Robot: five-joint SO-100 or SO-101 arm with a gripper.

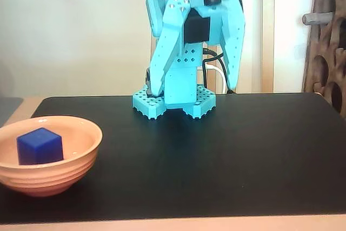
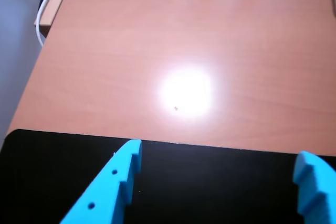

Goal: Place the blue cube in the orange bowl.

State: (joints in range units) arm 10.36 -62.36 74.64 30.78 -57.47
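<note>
The blue cube [image 1: 39, 145] lies inside the orange bowl [image 1: 59, 174], which stands on the black mat at the front left of the fixed view. The turquoise arm is folded upright at the back centre, well away from the bowl. My gripper [image 1: 193, 90] points forward and slightly down over the arm's base, open wide and empty. In the wrist view the gripper [image 2: 220, 156] shows as two turquoise fingers [image 2: 113, 187] far apart with nothing between them, over the mat's edge. Cube and bowl are out of the wrist view.
A black mat [image 1: 243, 150] covers a light wooden table [image 2: 184, 51]. A white cable [image 2: 44, 3] runs along the table's edge in the wrist view. A brown panel with holes [image 1: 327, 41] stands at the right of the fixed view.
</note>
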